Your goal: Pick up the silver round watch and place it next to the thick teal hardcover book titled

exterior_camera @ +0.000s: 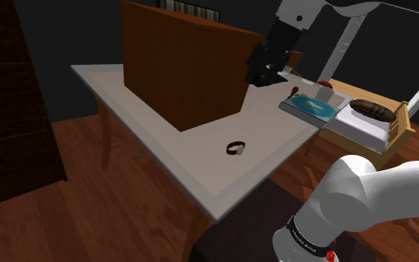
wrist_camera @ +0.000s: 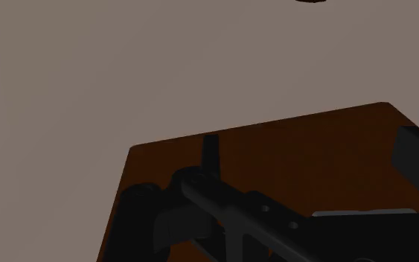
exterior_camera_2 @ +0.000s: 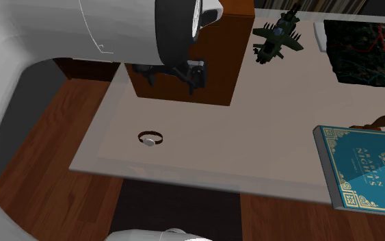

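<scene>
I see the end effector [exterior_camera_2: 171, 81] hanging beside the brown box [exterior_camera: 178, 67], fingers apart and empty. The silver watch [exterior_camera_2: 150, 139] lies well apart from it on the worktop [exterior_camera: 163, 152].

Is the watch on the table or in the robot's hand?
On the table: the watch lies there alone, the end effector up by the brown box.

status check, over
Gripper open, beside brown box. Watch loose on table, far from book. Box edge near descent path.
</scene>
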